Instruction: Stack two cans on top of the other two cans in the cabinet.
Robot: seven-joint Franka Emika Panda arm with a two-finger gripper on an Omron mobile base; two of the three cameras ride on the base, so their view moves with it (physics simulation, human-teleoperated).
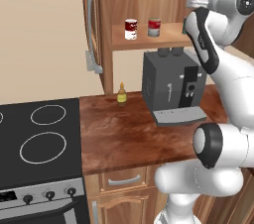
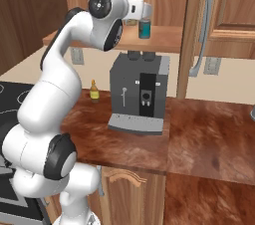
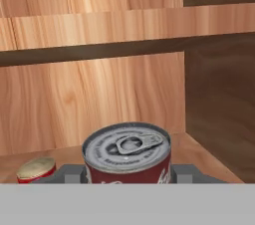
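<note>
Gripper (image 3: 127, 175) clamps dark red can (image 3: 127, 153), apparently just above teal can (image 2: 145, 30); neither stack looks finished yet.

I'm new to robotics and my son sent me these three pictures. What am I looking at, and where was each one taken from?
This is a rendered kitchen with a white robot arm on a base that can drive. Two pictures come from cameras on that base, behind the arm to its left and right. The third looks along the gripper.

On the wooden counter stand a dark coffee machine and a small yellow bottle, beside a stove. The arm reaches into the cabinet, whose shelf holds a dark red-and-white can, a red-over-grey can and a teal can.

In the hand view a ring-pull can sits between the fingertips; I cannot tell whether it is gripped.
</note>
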